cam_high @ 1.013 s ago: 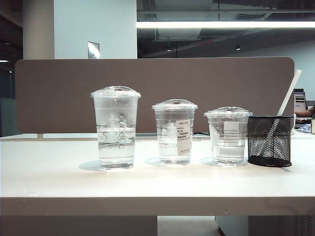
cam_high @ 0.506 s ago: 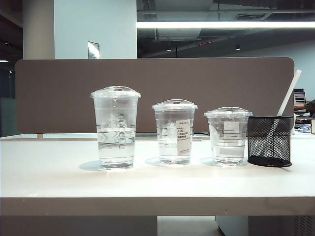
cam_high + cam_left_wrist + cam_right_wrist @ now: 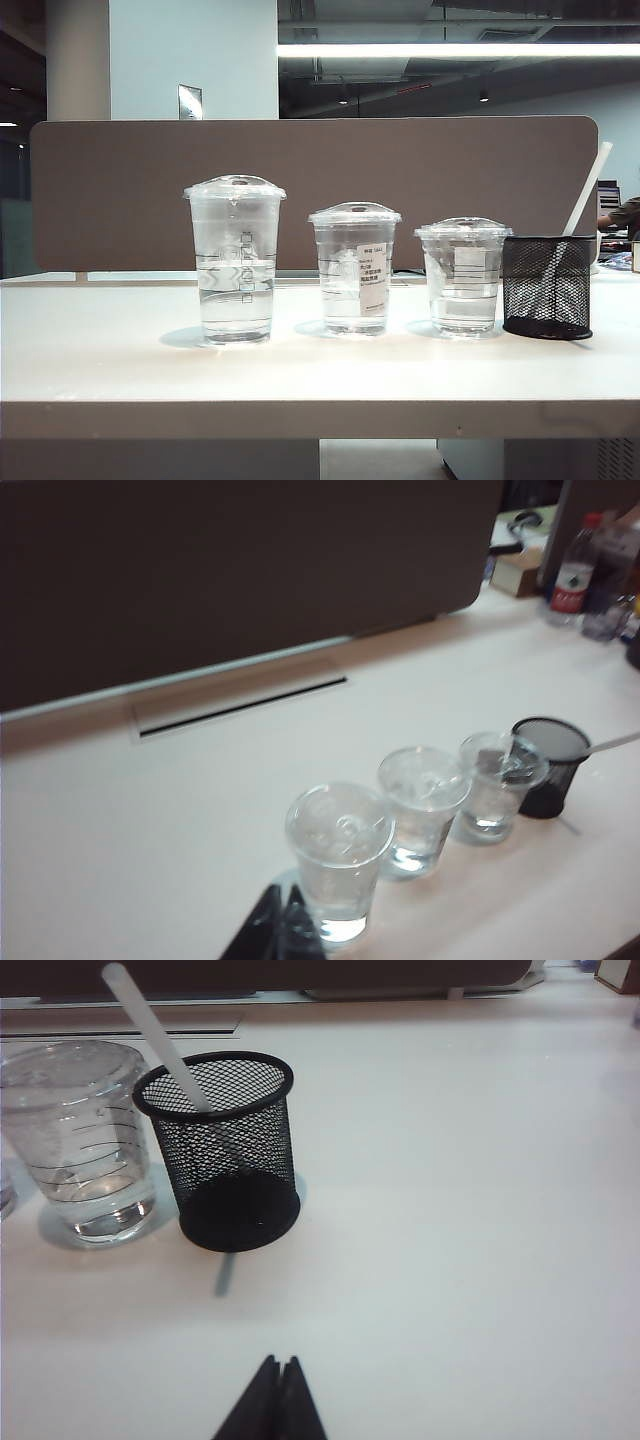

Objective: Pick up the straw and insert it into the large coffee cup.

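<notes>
The exterior view sits low at the worktop [image 3: 320, 370] front edge, facing the partition. The left wrist view looks down from high; the right wrist view hangs closer. All share the mesh holder [image 3: 547, 286].

L gripper [image 3: 283, 920]: fingertips pressed together, hovering above table [image 3: 150, 810], just beside the large coffee cup [image 3: 338, 865]. R gripper [image 3: 279, 1392]: jaws closed, empty, over same table, near side, apart from that cup.

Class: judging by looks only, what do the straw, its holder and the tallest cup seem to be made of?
Straw: probably matte white plastic, slightly translucent.
Mesh holder: likely black-coated metal; woven see-through mesh, solid rim.
Large coffee cup: clear glossy plastic, apparently; domed lid, water showing through.
</notes>
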Controlling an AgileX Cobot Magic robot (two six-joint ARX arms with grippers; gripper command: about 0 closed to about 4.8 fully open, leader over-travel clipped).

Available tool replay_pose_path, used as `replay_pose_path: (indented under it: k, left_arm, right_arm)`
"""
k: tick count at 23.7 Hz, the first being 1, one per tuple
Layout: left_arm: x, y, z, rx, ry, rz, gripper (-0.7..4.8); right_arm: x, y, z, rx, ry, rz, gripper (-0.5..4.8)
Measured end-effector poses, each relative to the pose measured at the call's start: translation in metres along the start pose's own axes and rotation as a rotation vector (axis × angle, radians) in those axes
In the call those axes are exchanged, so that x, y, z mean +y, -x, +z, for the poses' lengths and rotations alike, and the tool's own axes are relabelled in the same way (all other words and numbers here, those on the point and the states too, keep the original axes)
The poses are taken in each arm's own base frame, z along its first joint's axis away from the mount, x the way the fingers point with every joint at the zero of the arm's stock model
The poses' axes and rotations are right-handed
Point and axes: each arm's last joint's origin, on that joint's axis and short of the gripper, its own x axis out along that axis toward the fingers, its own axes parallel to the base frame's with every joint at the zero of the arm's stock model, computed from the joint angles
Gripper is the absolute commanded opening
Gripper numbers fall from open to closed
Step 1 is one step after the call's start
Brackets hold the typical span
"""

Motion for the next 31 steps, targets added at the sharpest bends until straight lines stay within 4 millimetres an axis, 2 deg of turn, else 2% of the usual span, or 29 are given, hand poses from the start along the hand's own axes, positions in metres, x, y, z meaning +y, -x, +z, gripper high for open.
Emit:
replay_pose_path:
  k: [3,5,12,17,31]
  left_arm:
    - [-0.001,0.024,0.010,0.083,0.005,-0.006,-0.03]
    - [-0.002,0.033,0.007,0.138,0.019,-0.008,-0.03]
    - [-0.006,0.051,-0.005,0.218,0.050,-0.100,-0.03]
    - [-0.008,0.056,-0.010,0.256,0.064,-0.179,-0.03]
    - [-0.008,0.055,-0.010,0.257,0.065,-0.182,-0.03]
  right_arm:
    - [0.000,0.000,0.000,0.000,0.000,0.000,-0.05]
    - [0.000,0.000,0.000,0.000,0.000,0.000,-0.05]
    - [0.000,0.000,0.000,0.000,0.000,0.000,-0.05]
    - [0.000,0.000,0.000,0.000,0.000,0.000,-0.05]
    - [0.000,0.000,0.000,0.000,0.000,0.000,-0.05]
